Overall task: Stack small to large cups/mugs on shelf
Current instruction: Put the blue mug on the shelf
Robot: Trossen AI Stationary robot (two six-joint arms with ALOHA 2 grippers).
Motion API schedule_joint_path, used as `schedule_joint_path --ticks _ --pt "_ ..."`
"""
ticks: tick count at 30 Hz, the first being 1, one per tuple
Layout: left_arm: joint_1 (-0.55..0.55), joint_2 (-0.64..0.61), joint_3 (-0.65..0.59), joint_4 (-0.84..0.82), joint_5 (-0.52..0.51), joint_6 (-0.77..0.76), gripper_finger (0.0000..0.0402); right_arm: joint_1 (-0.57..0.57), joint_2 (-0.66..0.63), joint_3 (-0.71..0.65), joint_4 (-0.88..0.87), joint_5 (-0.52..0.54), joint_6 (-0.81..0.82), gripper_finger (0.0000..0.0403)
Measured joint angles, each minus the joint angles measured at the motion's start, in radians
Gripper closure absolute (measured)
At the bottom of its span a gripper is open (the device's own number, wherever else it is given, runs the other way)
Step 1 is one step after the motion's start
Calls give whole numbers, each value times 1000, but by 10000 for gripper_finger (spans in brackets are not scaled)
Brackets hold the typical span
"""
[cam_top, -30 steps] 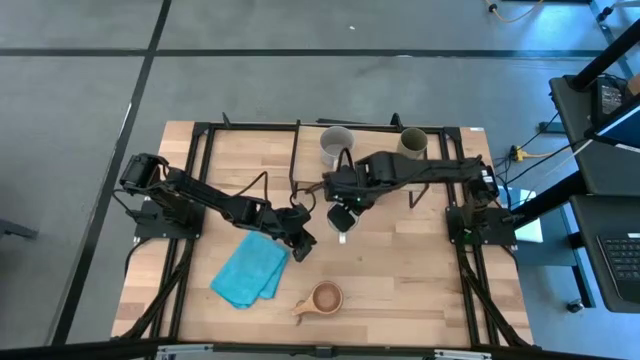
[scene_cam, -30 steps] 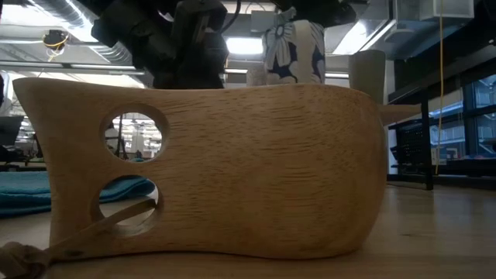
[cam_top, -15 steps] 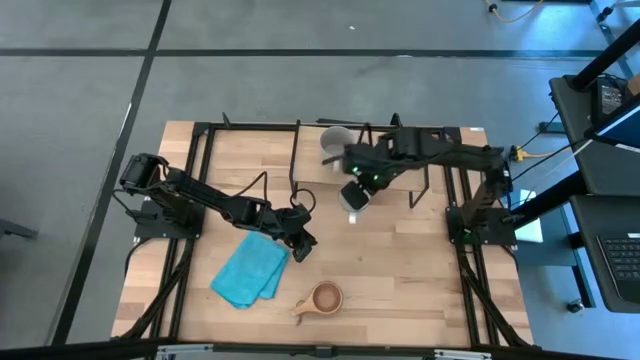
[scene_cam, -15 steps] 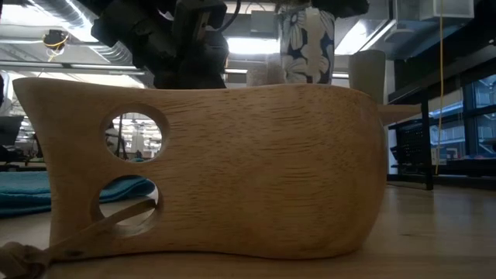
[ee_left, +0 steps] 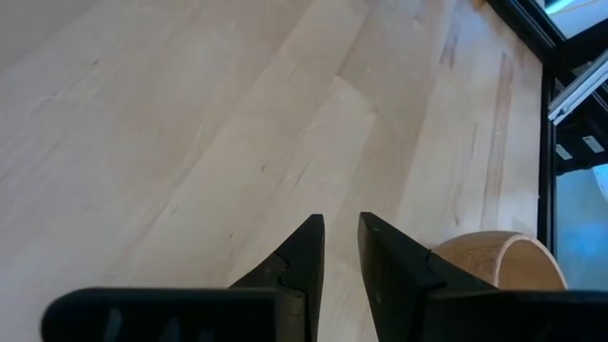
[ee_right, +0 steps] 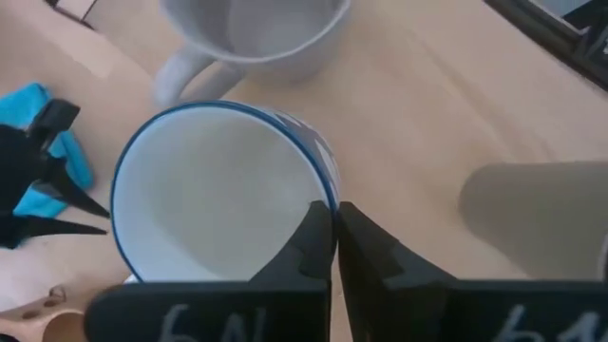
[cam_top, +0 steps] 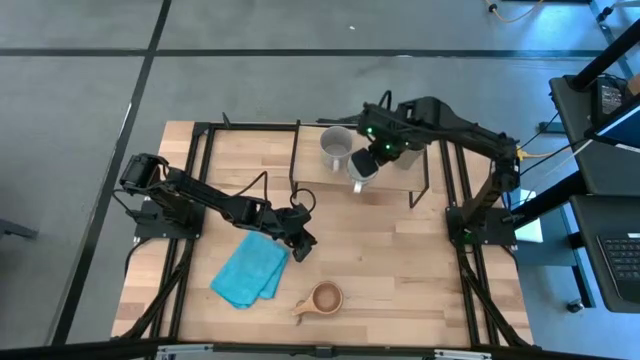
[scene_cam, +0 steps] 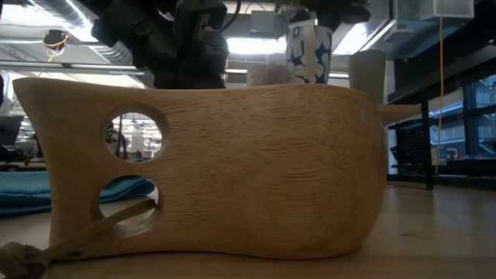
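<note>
Now, right hand (ee_right: 334,242): we pinch the white mug's (cam_top: 362,167) rim wall, fingers clenched on it, so it hangs mouth-up.
White mug: over the shelf (cam_top: 400,182), just beside the grey mug (cam_top: 335,147); long axis roughly vertical.
Tumbler (ee_right: 532,214): upright on the shelf.
Left hand (cam_top: 302,243): waits near the cloth (cam_top: 248,270), fingers slightly parted, empty.
Wooden cup (cam_top: 324,298): on the tabletop (cam_top: 400,270), unplaced.
</note>
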Motion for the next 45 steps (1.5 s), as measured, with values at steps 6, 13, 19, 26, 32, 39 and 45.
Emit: schedule_joint_path --ticks 6,13,19,26,32,39,45 --pt "0 0 0 -7 0 -1 337 -57 0 -9 1 -40 -54 396" --pt "0 0 0 -7 0 -1 337 -76 -9 -9 1 -69 -99 396" --pt "0 0 0 -16 0 0 337 -59 -60 -9 1 -65 -65 396" --pt "13 0 0 -24 0 0 337 -56 -103 -33 6 -57 -55 396" --pt "31 0 0 -24 18 1 337 -100 -155 -220 0 -110 -71 396" --pt "38 0 0 -25 23 27 337 -86 -222 -331 5 -156 -62 396" --pt "66 0 0 -25 30 28 337 -86 -242 -315 24 -156 -46 396"
